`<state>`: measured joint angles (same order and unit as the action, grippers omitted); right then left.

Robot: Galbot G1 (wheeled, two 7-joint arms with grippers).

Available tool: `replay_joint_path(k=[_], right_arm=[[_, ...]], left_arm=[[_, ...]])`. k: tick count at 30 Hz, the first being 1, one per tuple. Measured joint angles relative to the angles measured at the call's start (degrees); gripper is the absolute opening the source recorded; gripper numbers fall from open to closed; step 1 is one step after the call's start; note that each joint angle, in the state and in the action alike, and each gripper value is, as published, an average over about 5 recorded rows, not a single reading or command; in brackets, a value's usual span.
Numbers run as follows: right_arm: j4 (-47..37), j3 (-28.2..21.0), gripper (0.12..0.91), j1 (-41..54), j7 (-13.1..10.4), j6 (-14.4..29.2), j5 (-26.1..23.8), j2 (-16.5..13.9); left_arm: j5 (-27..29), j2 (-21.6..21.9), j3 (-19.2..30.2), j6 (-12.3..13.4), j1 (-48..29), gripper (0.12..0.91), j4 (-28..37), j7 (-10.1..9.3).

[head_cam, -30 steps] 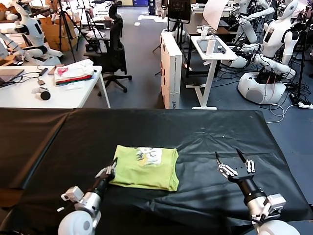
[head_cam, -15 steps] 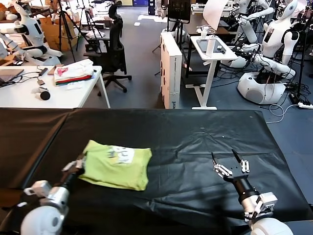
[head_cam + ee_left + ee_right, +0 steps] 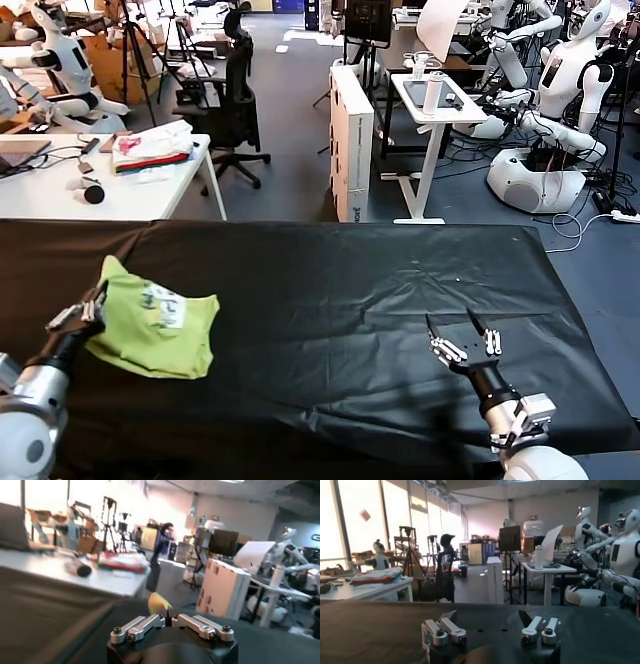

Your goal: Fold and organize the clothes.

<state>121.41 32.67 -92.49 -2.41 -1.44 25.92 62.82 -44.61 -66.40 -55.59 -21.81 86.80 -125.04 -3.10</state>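
Head view: my left end effector (image 3: 92, 303) is clenched on the folded T-shirt (image 3: 155, 328) at the frame's left edge.
Light, soft, limp cotton on the black surface (image 3: 350, 290); I'd grip a folded edge so layers stay together. My right end effector (image 3: 460, 327) hovers released, lower right.

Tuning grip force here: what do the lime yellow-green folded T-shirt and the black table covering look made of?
Lime yellow-green folded T-shirt: soft matte knit, probably cotton; it creases and droops where the left gripper pinches its edge. Black table covering: thin fabric or plastic sheet, with wrinkles and a faint sheen; which one is unclear.
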Motion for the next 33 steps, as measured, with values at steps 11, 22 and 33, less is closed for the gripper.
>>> replay_joint_path(k=[11, 22, 33], right_arm=[[2.0, 2.3, 0.907, -3.5, 0.0, 0.0, -2.8, 1.6], [2.0, 0.4, 0.907, -2.9, 1.1, -2.6, -2.9, 0.9], [0.6, -9.5, 0.907, 6.5, -2.0, -14.1, 11.3, -2.7]], left_arm=[[4.5, -13.3, 24.2, -2.4, -6.2, 0.168, -0.8, -3.19], [11.9, -21.8, 37.9, 0.1, -10.2, 0.311, 11.8, -1.17], [18.2, -19.7, 38.3, 3.1, -9.1, 0.896, 9.4, 2.19]])
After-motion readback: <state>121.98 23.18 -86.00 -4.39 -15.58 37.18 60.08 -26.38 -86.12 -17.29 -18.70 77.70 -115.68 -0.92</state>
